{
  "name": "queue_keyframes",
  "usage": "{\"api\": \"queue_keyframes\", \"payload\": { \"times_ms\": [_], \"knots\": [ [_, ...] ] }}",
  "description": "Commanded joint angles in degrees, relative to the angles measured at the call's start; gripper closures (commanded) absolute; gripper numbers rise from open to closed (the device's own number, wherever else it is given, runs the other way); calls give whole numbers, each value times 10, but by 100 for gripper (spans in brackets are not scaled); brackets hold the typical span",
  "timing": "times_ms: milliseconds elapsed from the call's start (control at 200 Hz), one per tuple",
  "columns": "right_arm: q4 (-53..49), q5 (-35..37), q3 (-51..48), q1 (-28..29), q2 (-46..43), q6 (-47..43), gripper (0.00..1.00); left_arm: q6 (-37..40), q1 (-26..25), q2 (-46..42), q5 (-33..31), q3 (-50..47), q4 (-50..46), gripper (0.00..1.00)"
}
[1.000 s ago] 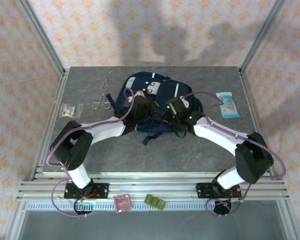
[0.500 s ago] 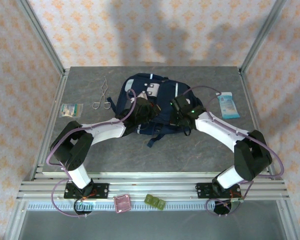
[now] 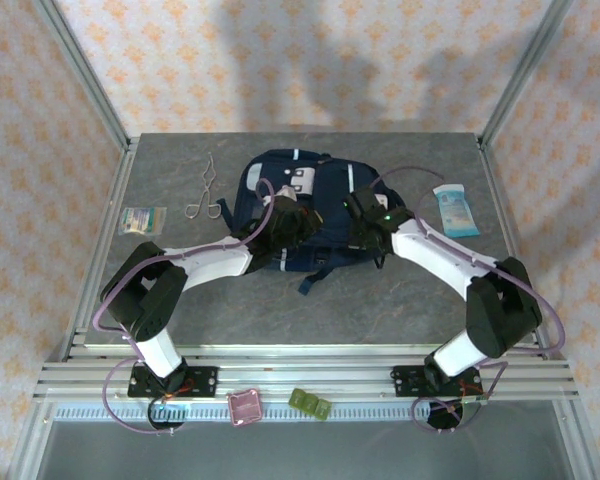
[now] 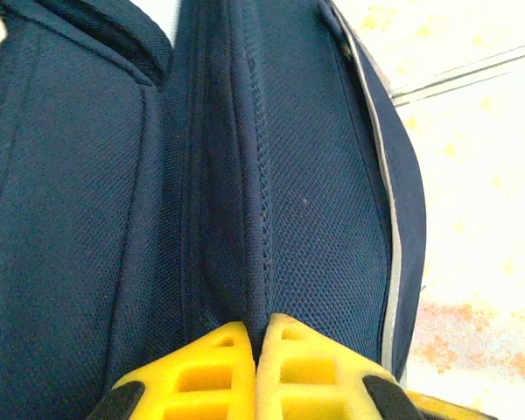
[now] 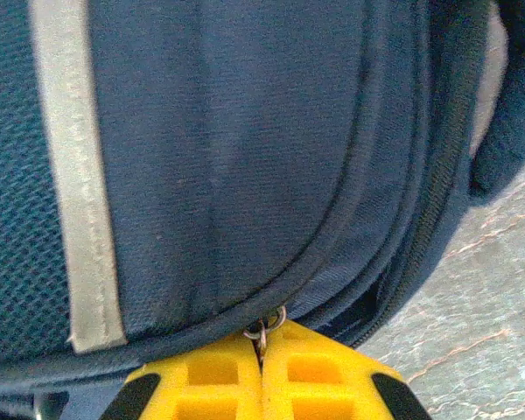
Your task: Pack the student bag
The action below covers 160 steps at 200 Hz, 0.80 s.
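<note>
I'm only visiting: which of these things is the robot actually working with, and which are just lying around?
In the job: navy-blue fabric backpack; left gripper, right gripper, both shut on it.
Lying about, untouched: metal forceps; small pale packet; blue-and-white packet; pink piece and green piece on front rail.

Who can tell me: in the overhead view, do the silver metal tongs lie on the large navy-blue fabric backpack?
No, the silver metal tongs lie on the grey table beside the navy-blue backpack, apart from it.

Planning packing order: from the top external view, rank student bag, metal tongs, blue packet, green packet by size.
Largest: student bag
Then blue packet and metal tongs, too alike to rank
Smallest: green packet
</note>
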Motion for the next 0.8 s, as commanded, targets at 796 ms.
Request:
{"api": "queue_keyframes", "payload": {
  "times_ms": [796],
  "knots": [
    [88,-144,-75,93,-38,-19,100,221,49,91,-44,218,-113,100]
  ]
}}
